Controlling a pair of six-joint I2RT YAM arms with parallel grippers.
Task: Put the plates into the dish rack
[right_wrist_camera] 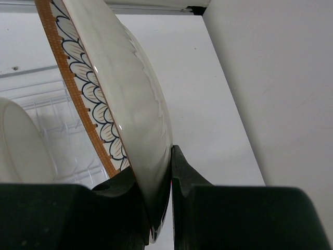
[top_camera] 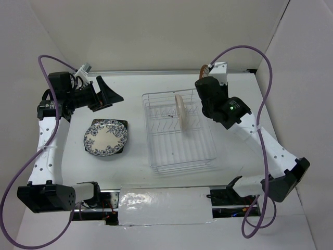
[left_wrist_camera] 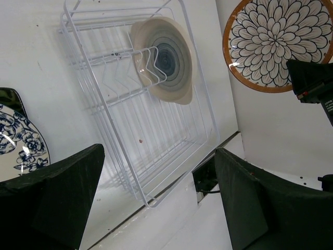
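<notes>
The white wire dish rack point(top_camera: 179, 151) sits mid-table. The cream plate with blue-grey rings point(top_camera: 180, 110) stands upright between its prongs, also in the left wrist view point(left_wrist_camera: 166, 57). My right gripper point(right_wrist_camera: 165, 195) is shut on the rim of the brown-rimmed petal plate point(right_wrist_camera: 119, 94) and holds it on edge in the air just beyond the rack's far right corner point(top_camera: 202, 71). The blue-white floral plate point(top_camera: 105, 137) lies on the dark square plate point(top_camera: 124, 124) left of the rack. My left gripper point(top_camera: 106, 94) is open and empty, above and behind that stack.
White walls close the table in at the back and on both sides. A shiny taped strip point(top_camera: 164, 205) runs along the near edge between the arm bases. Purple cables loop from both arms.
</notes>
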